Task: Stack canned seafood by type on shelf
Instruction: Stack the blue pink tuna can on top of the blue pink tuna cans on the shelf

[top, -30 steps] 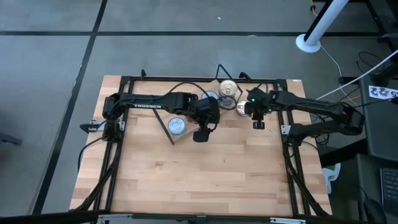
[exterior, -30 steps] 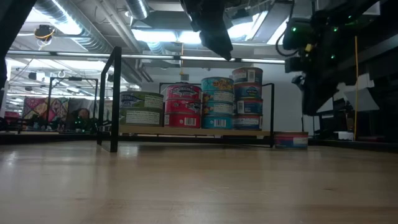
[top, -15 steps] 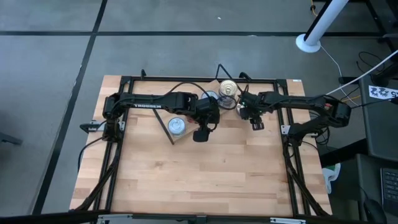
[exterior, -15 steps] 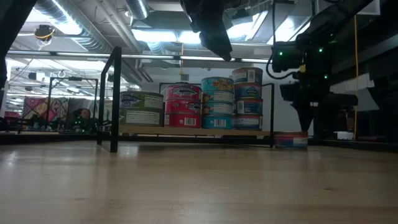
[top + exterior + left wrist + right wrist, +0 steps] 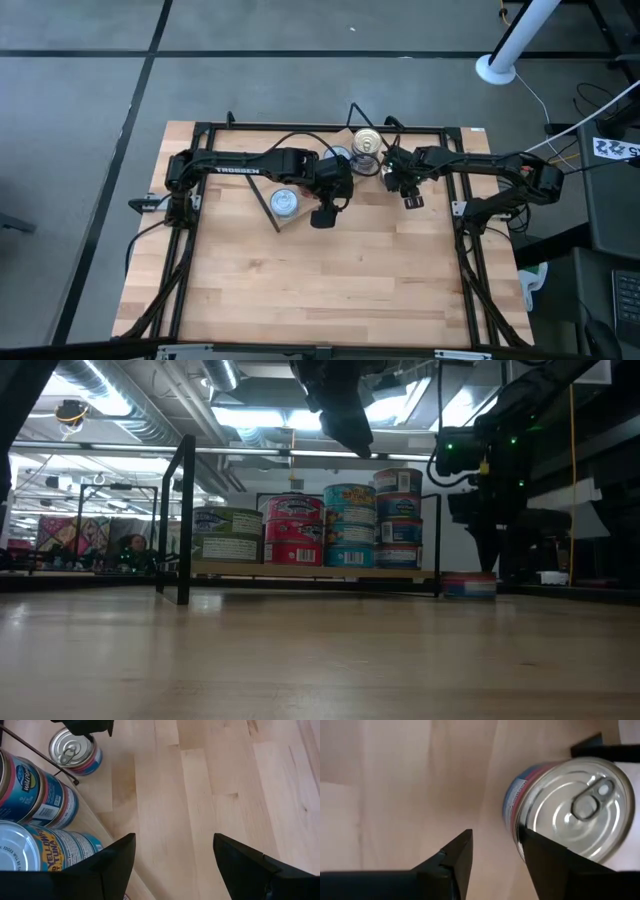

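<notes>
Your right claw (image 5: 492,857) parted over pale wooden bench (image 5: 405,780), silver-lidded round tin (image 5: 570,807) beside one finger (image 5: 555,862)

The left arm (image 5: 232,170) bears the marking "TROSSEN". One tin (image 5: 47,849) on the shelf reads "YELLOW" and "TUNA".

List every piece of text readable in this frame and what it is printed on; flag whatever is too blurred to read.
"TROSSEN": on the left arm, high view.
"YELLOW... TUNA": on the near blue tin, left wrist view; part is cut off.
"TUNA": on the pink-banded tin beside it; its oval logo is too blurred.
Small print on both tins: too small.
Labels of the shelf tins, low view: too blurred.
Lone tin by the right gripper: label unreadable.
</notes>
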Motion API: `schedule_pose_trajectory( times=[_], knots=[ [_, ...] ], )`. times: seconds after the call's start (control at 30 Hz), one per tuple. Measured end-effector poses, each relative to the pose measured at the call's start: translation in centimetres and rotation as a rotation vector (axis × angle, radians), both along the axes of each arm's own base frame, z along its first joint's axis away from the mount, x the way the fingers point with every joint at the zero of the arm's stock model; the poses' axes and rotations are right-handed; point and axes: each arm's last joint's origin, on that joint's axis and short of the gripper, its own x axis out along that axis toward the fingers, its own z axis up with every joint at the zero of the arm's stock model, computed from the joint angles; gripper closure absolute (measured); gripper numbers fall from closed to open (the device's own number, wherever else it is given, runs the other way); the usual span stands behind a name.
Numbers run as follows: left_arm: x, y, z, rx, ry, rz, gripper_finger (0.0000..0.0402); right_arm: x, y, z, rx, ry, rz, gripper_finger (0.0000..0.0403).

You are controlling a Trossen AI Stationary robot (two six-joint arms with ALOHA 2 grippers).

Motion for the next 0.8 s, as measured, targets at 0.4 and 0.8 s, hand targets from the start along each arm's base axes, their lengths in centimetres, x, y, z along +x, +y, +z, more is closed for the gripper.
schedule_pose_trajectory(
  times=[0.4,0.8],
  knots=[
    [0.0,0.0,0.0,-0.001,0.002,0.001,0.0139,-0.8,0.9,-0.4,0.176,0.048,0.013,0.0238],
    [0.0,0.0,-0.1,-0.001,0.003,0.001,0.0139,-0.9,0.9,-0.3,0.168,0.054,0.011,0.0238]
  ],
)
